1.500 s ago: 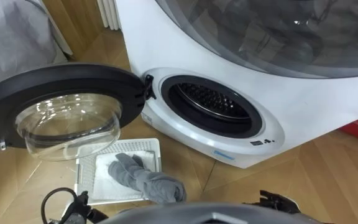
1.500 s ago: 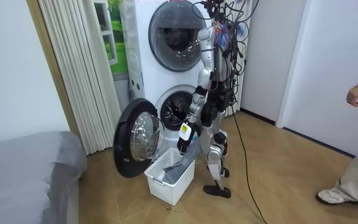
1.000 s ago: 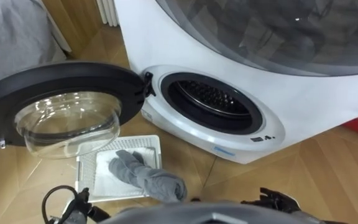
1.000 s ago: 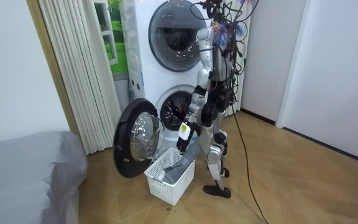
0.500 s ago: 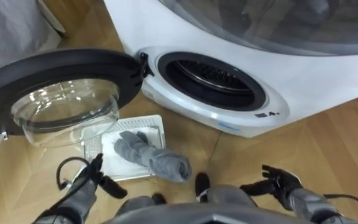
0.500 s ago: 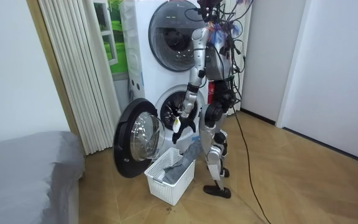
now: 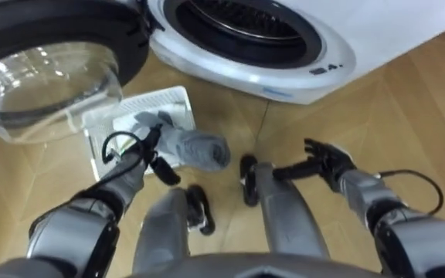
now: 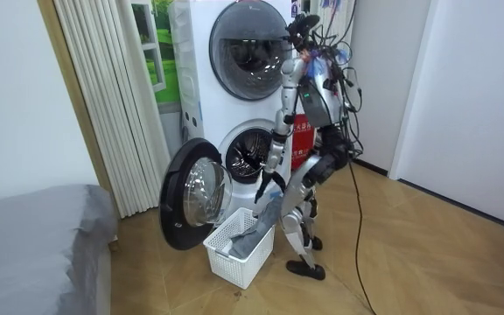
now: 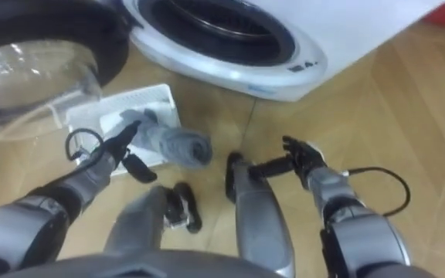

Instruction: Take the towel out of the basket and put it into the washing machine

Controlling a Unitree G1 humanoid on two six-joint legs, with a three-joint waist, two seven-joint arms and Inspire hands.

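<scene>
The robot had bent down; its empty, loose-fingered left hand [image 7: 140, 158] now reached toward the towel [image 7: 194, 148] hanging over the basket's [image 7: 170, 99] edge, ready to grab.

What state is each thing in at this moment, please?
Washer door: open wide.
Upper door: shut.
Basket: upright on the floor.
Towel: bunched inside, one end over the rim.
Left hand: open, by the towel.
Right hand: open, empty.
</scene>
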